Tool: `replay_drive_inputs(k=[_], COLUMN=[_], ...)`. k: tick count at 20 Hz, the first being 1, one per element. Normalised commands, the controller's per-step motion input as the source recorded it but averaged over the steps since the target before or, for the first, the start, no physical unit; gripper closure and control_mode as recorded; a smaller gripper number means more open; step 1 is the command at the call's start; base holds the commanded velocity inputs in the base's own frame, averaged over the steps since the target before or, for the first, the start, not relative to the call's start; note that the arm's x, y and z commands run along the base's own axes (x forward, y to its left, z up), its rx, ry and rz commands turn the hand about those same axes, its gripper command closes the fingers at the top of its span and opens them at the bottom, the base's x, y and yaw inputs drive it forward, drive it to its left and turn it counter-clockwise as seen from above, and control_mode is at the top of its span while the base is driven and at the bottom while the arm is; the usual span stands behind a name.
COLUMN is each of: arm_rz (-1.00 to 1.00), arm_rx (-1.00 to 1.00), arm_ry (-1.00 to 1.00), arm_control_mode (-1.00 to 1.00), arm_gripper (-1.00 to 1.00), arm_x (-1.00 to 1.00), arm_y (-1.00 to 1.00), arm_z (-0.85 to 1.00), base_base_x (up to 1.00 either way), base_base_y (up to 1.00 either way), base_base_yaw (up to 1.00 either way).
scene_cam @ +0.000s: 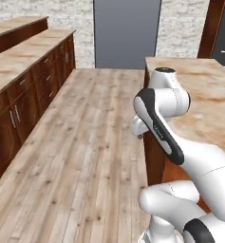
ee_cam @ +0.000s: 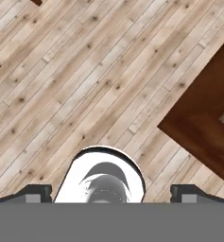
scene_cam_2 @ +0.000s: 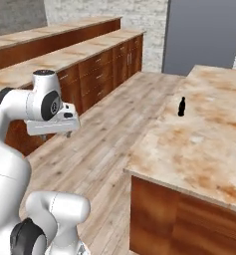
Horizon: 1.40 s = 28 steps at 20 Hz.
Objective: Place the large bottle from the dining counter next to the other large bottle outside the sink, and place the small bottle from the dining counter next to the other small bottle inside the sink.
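Glossy white rounded arm segments joined by black bands, with dark end caps.

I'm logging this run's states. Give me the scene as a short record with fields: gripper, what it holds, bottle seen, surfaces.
gripper: gripper open, aimed down at the wooden floor
held: nothing
bottle seen: small bottle, black, upright on the dining counter, apart from the arm
other surfaces: long side counter with wooden cabinets across the aisle

Small bottle on dining counter, right of arm
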Motion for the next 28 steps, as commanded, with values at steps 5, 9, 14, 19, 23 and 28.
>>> replay_drive_inputs(k=[5, 9, 14, 19, 23, 28], arm_rz=[0.00, 0.00, 0.00, 0.00, 0.00, 0.00], arm_rx=[0.00, 0.00, 0.00, 0.00, 0.00, 0.00], arm_ry=[0.00, 0.00, 0.00, 0.00, 0.00, 0.00], arm_control_mode=[1.00, 1.00, 1.00, 1.00, 1.00, 1.00], arm_gripper=[-1.00, -1.00, -1.00, -1.00, -1.00, -1.00], arm_x=[0.00, 0.00, 0.00, 0.00, 0.00, 0.00], arm_y=[0.00, 0.00, 0.00, 0.00, 0.00, 0.00], arm_z=[0.00, 0.00, 0.00, 0.00, 0.00, 0.00], base_base_x=[0.91, 1.00, 0.99, 0.88, 0.70, 0.26], base_base_y=[0.93, 0.71, 0.45, 0.28, 0.33, 0.44], base_base_yaw=[-0.29, -0.45, -0.59, -0.62, -0.66, -0.62])
